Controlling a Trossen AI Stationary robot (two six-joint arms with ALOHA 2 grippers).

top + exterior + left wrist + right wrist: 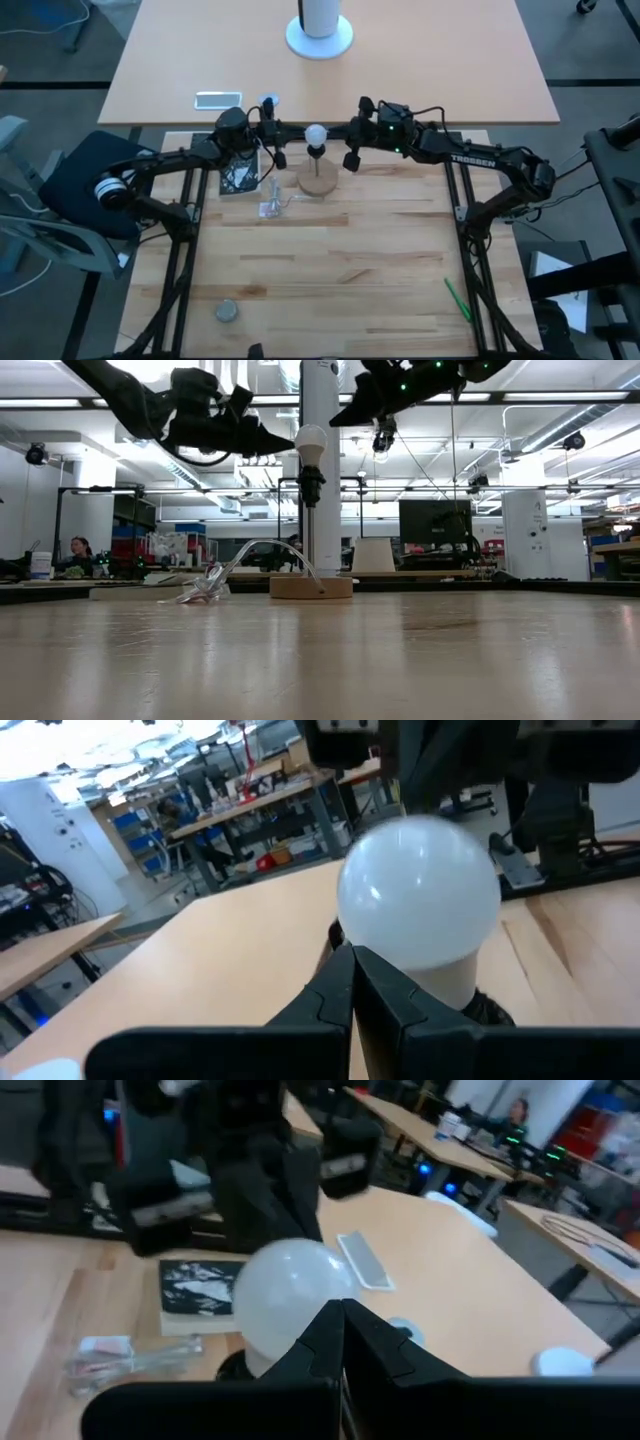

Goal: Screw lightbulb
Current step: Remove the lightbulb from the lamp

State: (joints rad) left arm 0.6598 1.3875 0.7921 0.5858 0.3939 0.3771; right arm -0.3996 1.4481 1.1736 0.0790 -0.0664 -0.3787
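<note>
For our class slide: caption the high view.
Lightbulb in its round wooden stand, flanked by both arms.

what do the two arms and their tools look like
Both arms are dark, tube-linked. The right arm carries white TROSSEN lettering, green lights near its wrist and black cables. The left arm has a white round joint cap. Each tool ends in two black, pointed fingers.

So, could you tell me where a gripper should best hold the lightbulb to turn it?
Probably the round globe of the lightbulb, pinched across its widest part from above: it stands upright in a socket on the round wooden base, so the narrow neck is partly hidden.
</note>
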